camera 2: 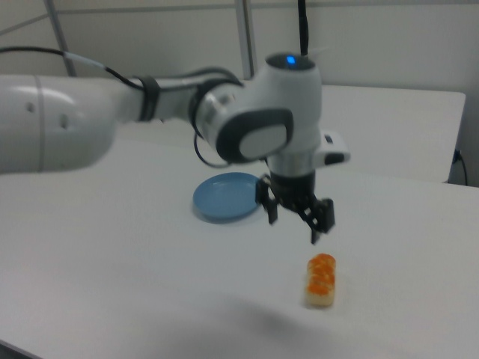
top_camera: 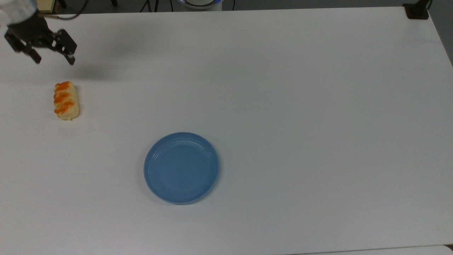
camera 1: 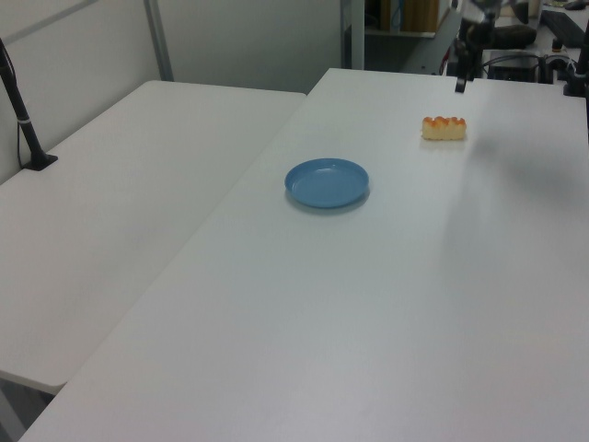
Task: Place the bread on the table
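The bread (top_camera: 66, 100) lies on the table (top_camera: 283, 88) near the top view's left edge, well apart from the plate (top_camera: 181, 167), which sits to its lower right in the top view. The gripper (top_camera: 53, 59) hangs above the table, just beyond the bread's far end, fingers spread, touching nothing

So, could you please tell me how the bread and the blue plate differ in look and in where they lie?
The bread is a small oblong, pale beige with orange-brown bumps on top; the blue plate is round, plain blue and much wider. The bread lies near the top view's left edge, close under the open tool; the plate lies nearer the middle, far from the tool. Both rest flat on the white table, apart from each other.
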Available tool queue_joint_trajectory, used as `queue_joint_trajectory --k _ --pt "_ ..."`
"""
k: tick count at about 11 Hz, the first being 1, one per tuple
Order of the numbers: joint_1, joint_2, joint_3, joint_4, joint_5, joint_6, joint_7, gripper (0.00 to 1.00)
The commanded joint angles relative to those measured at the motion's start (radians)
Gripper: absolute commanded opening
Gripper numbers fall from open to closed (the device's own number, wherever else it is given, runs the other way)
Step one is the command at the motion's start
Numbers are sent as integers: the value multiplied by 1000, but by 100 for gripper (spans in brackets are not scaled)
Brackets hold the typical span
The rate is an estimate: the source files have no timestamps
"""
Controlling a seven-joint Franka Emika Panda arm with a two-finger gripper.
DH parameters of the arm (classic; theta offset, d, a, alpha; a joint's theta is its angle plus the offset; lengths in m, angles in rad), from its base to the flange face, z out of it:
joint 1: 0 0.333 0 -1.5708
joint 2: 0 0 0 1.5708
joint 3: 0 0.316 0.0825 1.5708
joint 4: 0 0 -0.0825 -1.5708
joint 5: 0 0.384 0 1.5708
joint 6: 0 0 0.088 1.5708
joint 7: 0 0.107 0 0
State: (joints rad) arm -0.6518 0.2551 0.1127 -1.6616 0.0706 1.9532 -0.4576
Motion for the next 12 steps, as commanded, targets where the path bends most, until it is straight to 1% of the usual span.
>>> queue_joint_trajectory --k 1,3,4,5,6,7,9,10,11,12 --pt "52 -137 -1 39 63 -119 370 100" --pt "89 -203 -2 39 64 -122 544 100" --pt "107 -229 -4 39 63 -129 604 100" --pt "132 -246 -7 40 58 -155 641 100" --pt "156 -269 -10 46 51 -181 636 100" --pt "196 -296 -39 46 48 -216 628 100" --pt "376 -341 -176 45 48 -270 617 100" --pt "455 -350 -223 45 46 -289 607 100" --pt "516 -350 -241 43 29 -298 570 100" --pt "556 -346 -243 39 -4 -298 530 100"
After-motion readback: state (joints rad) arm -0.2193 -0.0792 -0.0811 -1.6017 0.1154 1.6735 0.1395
